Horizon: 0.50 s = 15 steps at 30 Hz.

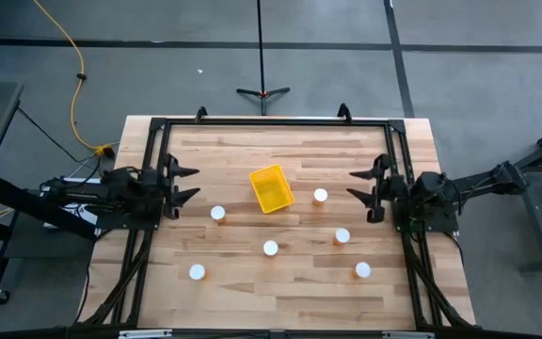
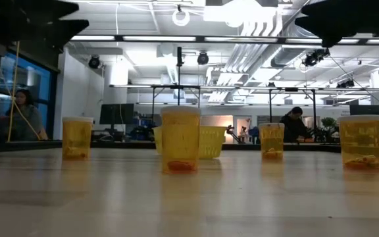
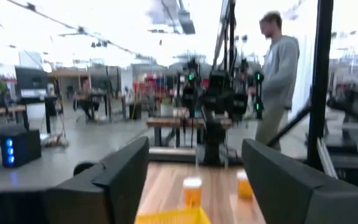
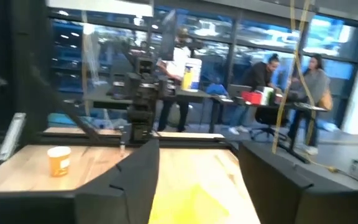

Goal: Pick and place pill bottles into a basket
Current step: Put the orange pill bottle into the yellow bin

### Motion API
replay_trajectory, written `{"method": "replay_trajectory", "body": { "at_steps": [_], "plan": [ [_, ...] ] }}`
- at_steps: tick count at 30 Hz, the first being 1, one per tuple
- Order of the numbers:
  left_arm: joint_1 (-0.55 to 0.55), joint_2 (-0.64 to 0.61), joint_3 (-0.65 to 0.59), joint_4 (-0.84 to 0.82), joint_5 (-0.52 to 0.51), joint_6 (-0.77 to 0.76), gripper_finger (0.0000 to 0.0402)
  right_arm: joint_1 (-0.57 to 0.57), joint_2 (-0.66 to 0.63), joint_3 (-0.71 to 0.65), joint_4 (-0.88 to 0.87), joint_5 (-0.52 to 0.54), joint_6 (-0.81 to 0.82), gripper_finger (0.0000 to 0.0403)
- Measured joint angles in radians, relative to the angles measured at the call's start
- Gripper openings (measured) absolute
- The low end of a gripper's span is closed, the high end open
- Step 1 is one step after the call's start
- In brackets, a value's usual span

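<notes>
Six pill bottles stand loose on the counter, ringed around the basket: one at nine o'clock of it, one at three, one at six, one at seven far down near the front edge, and two off toward four and five. None is inside, so I judge the task barely started, with all six still to move. The basket sits tilted near the counter's middle, and from above I see only yellow floor in it, nothing else. My left hand hangs at nine o'clock by the counter's edge with its fingers spread wide and nothing between them. My right hand hangs at three o'clock, also parted and empty. Both are well apart from every bottle
</notes>
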Motion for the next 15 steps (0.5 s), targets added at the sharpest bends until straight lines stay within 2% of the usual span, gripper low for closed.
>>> {"method": "replay_trajectory", "body": {
  "at_steps": [4, 8, 13, 15],
  "plan": [
    [0.000, 0.000, 0.000, 0.035, -0.002, -0.004, 0.0314, 0.000, 0.066, 0.061, -0.037, -0.009, 0.038, 0.0231],
    [0.000, 0.000, 0.000, 0.030, -0.003, -0.004, 0.0311, 0.000, 0.120, 0.138, -0.115, -0.016, 0.113, 0.0229],
    [0.000, 0.000, 0.000, 0.015, -0.004, -0.037, 0.0295, 0.028, 0.211, 0.208, -0.128, -0.164, 0.231, 0.0229],
    [0.000, 0.000, 0.000, 0.013, -0.006, -0.042, 0.0289, 0.051, 0.246, 0.234, -0.194, -0.168, 0.249, 0.0229]
  ]
}}
